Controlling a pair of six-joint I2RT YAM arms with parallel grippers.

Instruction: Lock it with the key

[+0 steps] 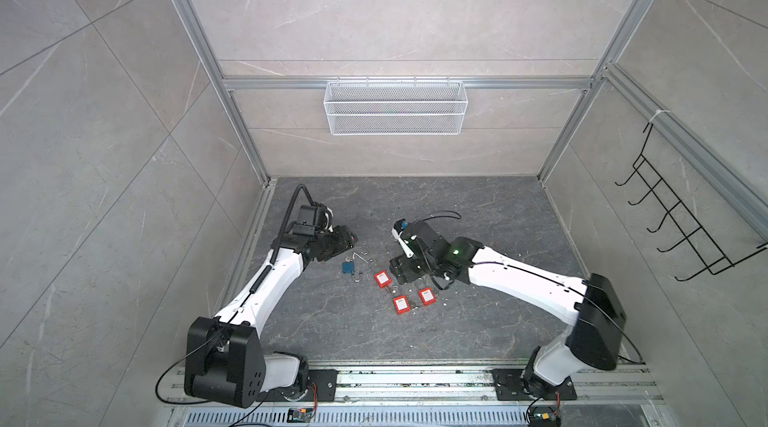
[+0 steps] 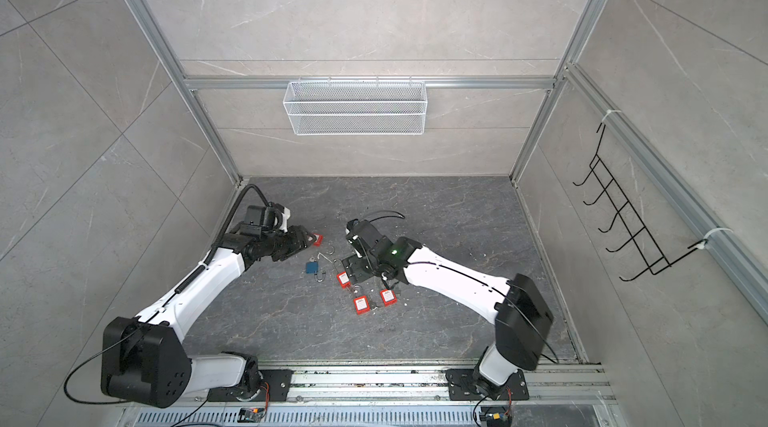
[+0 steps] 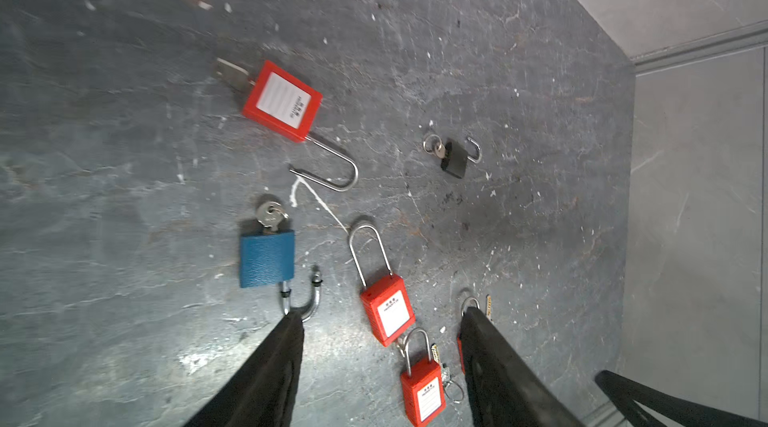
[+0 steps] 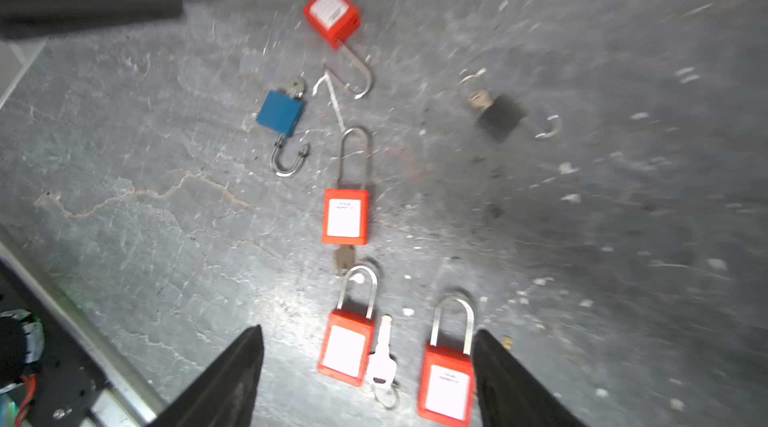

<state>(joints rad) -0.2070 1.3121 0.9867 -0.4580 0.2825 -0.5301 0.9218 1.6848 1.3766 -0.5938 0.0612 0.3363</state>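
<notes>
Several padlocks lie on the dark floor. A blue padlock (image 3: 267, 258) and a small black padlock (image 3: 455, 159) each carry a key and have the shackle open. One red padlock (image 3: 282, 101) also lies open with a key in it. Three red padlocks have the shackle down; two of them (image 4: 347, 346) (image 4: 446, 383) flank a loose key (image 4: 382, 358). My right gripper (image 4: 368, 331) hovers open over that pair, holding nothing. My left gripper (image 3: 381, 315) is open and empty above the group, near the open red padlock (image 2: 318, 240).
A white wire basket (image 1: 395, 107) hangs on the back wall. A black hook rack (image 1: 681, 221) is fixed to the right wall. Aluminium rails (image 1: 415, 379) with both arm bases run along the front edge. White crumbs dot the floor.
</notes>
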